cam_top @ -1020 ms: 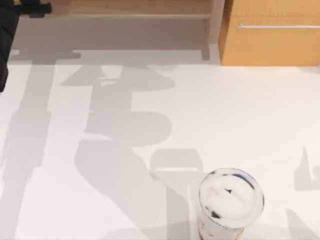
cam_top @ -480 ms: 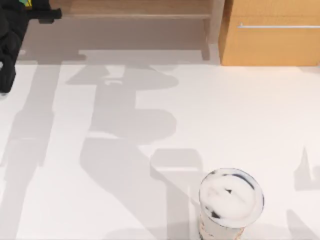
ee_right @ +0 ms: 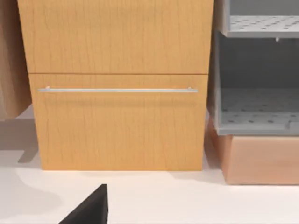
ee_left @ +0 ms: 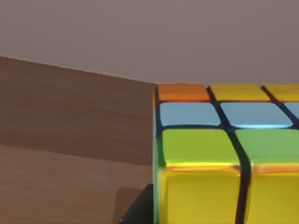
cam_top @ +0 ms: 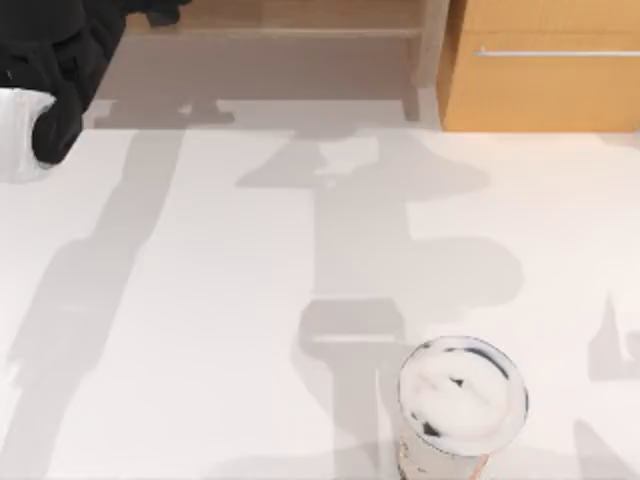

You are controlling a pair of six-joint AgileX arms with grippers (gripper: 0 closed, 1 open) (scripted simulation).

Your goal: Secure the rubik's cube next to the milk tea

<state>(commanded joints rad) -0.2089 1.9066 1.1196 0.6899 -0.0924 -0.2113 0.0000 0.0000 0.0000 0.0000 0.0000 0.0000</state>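
Observation:
The rubik's cube (ee_left: 219, 158) sits very close in the left wrist view, showing yellow, green, blue and orange squares with black grid lines. A black finger (ee_left: 138, 213) of my left gripper rests against its side, and the cube is held up in front of wooden furniture. My left arm (cam_top: 55, 60) is a black mass at the table's far left corner. The milk tea (cam_top: 462, 398), a round cup with a white creamy top and black streaks, stands at the front right of the white table (cam_top: 200, 330). A black part of my right gripper (ee_right: 91, 210) faces a wooden drawer front.
A wooden cabinet (cam_top: 545, 70) with a metal handle stands at the back right, with a low wooden shelf (cam_top: 280, 20) along the back. Grey perforated shelves (ee_right: 257, 112) stand beside the cabinet in the right wrist view. Arm shadows cross the table's middle.
My left arm has come further into the top view from the far left corner, moving right. Its shadow on the table has swung to the right. The milk tea has not moved.

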